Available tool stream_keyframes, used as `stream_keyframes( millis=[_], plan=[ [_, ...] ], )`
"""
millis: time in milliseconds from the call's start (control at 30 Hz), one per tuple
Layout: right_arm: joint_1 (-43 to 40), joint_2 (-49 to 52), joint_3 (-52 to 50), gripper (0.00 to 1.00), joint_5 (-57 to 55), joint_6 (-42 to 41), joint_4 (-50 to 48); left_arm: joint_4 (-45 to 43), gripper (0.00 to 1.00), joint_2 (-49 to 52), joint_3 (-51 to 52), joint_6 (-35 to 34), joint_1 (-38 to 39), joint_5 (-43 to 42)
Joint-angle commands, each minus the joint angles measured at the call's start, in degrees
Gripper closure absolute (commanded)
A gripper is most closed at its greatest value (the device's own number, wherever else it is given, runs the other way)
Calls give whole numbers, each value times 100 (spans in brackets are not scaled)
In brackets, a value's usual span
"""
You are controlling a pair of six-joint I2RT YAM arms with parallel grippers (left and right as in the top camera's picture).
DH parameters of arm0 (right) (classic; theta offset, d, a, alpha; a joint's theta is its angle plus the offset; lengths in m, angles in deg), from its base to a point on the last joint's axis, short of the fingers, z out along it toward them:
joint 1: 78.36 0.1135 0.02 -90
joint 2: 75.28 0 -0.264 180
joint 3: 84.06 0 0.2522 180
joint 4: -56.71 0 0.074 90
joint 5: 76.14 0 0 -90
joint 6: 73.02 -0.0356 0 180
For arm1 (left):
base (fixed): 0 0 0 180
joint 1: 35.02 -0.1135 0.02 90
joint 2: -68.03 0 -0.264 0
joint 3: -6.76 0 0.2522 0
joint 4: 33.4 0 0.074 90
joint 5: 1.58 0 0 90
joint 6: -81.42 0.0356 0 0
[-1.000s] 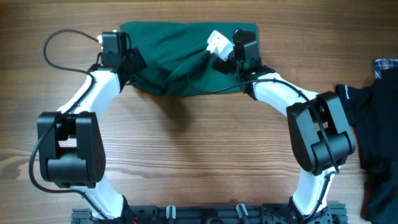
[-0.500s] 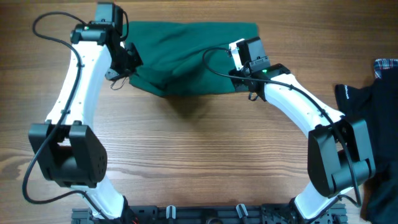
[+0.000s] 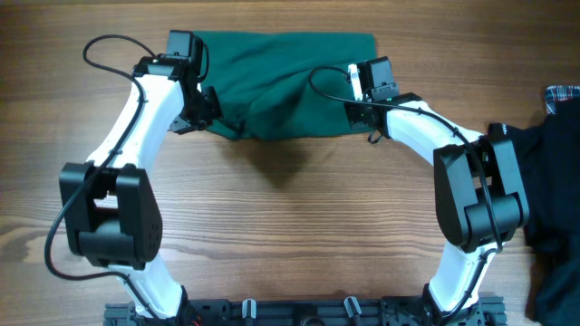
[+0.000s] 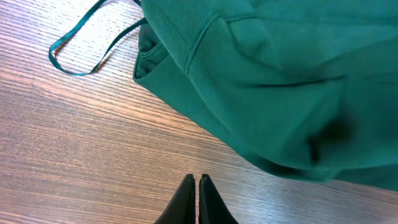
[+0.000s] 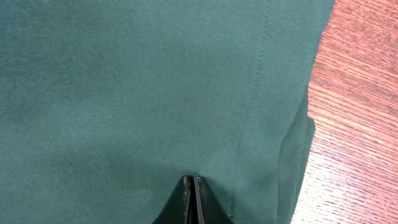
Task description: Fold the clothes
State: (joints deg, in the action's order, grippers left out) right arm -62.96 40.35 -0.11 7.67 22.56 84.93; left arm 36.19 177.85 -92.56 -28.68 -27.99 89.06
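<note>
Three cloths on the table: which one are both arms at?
The dark green garment at the far edge: the right gripper is over it, the left gripper beside it. The black garment and plaid cloth lie apart at the right.

clothes (image 3: pixel 281 81) | dark green, folded, rumpled | table's far edge | cord loop (image 4: pixel 84 43) trailing

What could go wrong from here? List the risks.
1. The cord loop lies loose beside the garment; the left tool, shut over bare table, might snag it.
2. The garment's near edge is bunched, so a fold may come out uneven.
3. The right tool is shut over the garment; it may press rather than grip.
</note>
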Motion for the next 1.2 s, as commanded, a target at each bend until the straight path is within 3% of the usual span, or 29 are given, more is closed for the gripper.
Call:
stream_keyframes(
  millis=[0, 167, 400, 533, 667, 733, 833, 933, 1000, 1067, 1167],
  plan=[
    [-48, 116, -20, 96, 68, -107, 55, -63, 96, 345, 59, 343, 0, 138],
    [-48, 116, -20, 96, 68, -105, 142, -1152, 94, 656, 59, 337, 0, 136],
    [-48, 116, -20, 96, 68, -109, 299, -2796, 81, 960, 59, 315, -57, 138],
    [-48, 116, -20, 96, 68, -107, 315, -3545, 63, 1145, 59, 317, -160, 138],
    [-48, 116, -20, 96, 70, -120, 319, -3276, 48, 1056, 37, 321, -577, 142],
    [-48, 116, -20, 96, 70, -122, 319, -2986, 29, 905, 37, 321, -778, 133],
    [-48, 116, -20, 96, 70, -122, 313, -2310, 17, 782, 37, 1226, -1097, -1261],
    [-48, 116, -20, 95, 70, -118, 304, -2114, 21, 782, 37, 2057, -1108, -1652],
    [-48, 116, -20, 96, 70, -120, 304, -2057, 41, 782, 37, 2931, -1062, -1757],
    [-48, 116, -20, 96, 70, -122, 306, -2059, 30, 782, 37, 3351, -984, -1757],
    [-48, 116, -20, 96, 70, -120, 308, -2055, 22, 861, 39, 3473, -938, -1755]
  ],
)
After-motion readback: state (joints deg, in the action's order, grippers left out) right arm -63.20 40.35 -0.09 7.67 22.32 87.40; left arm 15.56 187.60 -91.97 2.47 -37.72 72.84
